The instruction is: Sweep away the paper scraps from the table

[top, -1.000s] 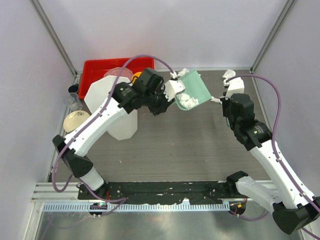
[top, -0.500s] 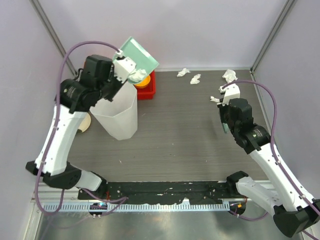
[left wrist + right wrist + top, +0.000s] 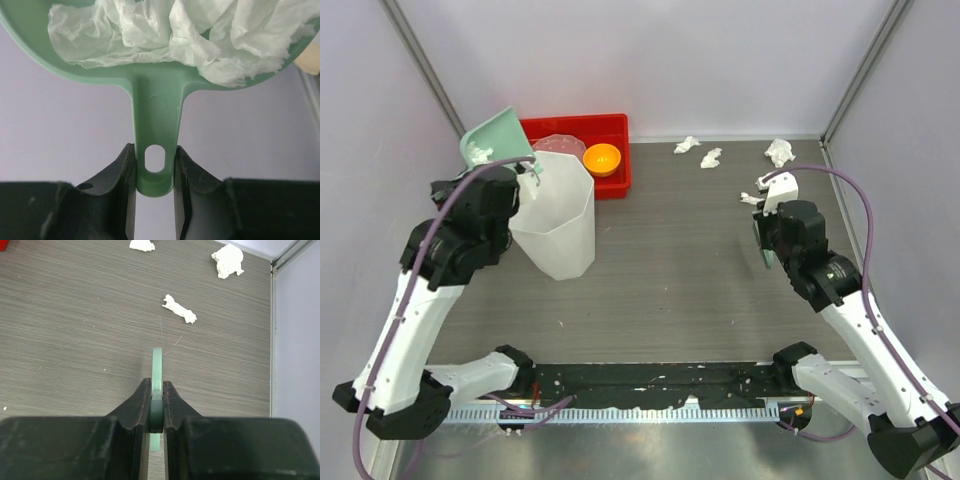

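My left gripper (image 3: 512, 168) is shut on the handle (image 3: 155, 165) of a green dustpan (image 3: 496, 138). It holds the pan in the air at the far left, beside the white bin (image 3: 560, 215). Crumpled white paper scraps (image 3: 170, 35) lie in the pan. My right gripper (image 3: 766, 238) is shut on a thin green flat tool (image 3: 157, 371), seen edge-on above the table (image 3: 670, 270). Loose scraps lie on the table at the far right: one (image 3: 750, 198) just beyond the right gripper and three (image 3: 780, 151) (image 3: 711, 157) (image 3: 687, 144) near the back edge. Some show in the right wrist view (image 3: 179, 309) (image 3: 227, 260).
A red tray (image 3: 610, 185) with an orange bowl (image 3: 602, 158) stands behind the bin at the back left. Metal rails edge the table. A vertical post stands at the back right corner (image 3: 840, 110). The arm bases sit at the near edge.
My left arm has swung the loaded dustpan left, from above the bin's far rim to beside its left rim. The right arm has hardly moved.
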Robot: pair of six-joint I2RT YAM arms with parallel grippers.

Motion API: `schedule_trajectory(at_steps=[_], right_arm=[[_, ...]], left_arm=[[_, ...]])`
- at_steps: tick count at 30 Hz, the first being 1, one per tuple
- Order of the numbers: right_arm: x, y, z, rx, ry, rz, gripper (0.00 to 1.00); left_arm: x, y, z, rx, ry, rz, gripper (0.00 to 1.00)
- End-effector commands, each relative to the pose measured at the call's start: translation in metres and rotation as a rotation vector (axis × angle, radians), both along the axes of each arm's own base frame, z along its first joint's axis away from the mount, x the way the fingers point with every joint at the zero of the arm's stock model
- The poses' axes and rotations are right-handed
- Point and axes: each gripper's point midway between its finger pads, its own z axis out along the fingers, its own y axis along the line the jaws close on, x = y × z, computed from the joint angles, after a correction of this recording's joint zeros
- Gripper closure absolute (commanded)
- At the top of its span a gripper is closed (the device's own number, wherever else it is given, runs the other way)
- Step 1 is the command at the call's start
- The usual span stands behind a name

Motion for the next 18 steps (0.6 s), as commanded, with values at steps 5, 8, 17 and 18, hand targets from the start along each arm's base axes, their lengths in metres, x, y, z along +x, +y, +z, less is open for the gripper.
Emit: schedule_trajectory(at_steps=[5,8,17,18], right_arm=[[-0.005,0.001,0.026,0.037,-0.087,0.023,0.99],[-0.006,0.000,0.026,0.029,-0.091,0.026,0.99],[-0.006,0.001,0.033,0.034,-0.105,0.031,0.99],[-0.007,0.001,0.034,0.038,-0.110,0.034,0.99]], left_arm=[[0.025,0.001,0.041,0.510,0.055,-0.016,1.00],[0.031,-0.004,0.050,0.677,0.080,-0.059,1.00],[0.027,-0.004,0.064,0.800,0.120,-0.058,1.00],[0.025,-0.003,0.063,0.793,0.114,-0.056,1.00]])
